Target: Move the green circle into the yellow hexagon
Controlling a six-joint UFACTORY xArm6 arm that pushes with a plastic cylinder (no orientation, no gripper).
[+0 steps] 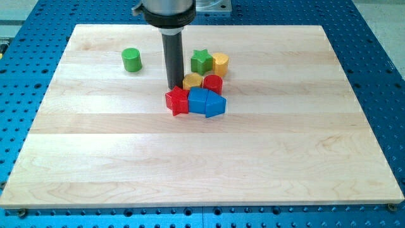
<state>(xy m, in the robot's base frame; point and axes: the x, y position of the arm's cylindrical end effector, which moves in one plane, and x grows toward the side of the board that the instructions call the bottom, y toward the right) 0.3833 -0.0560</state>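
on a pale wooden board (202, 164) over a blue perforated bench (380, 57), green circle (131, 59) sits alone at upper left, well apart from the yellow hexagon (192, 81). my tip (173, 87), a bare rod clamping nothing, sits just left of that hexagon, above the red star (178, 101). the hexagon is partly hidden by the blue cube.

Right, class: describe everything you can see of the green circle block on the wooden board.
The green circle is a short, upright cylinder with a flat, lighter green top and darker sides, plain and unmarked, with a matte painted look. It stands alone on the wooden board towards the view's upper left, touching no other block. My tip is to its right and slightly lower in the view, clearly apart from it.
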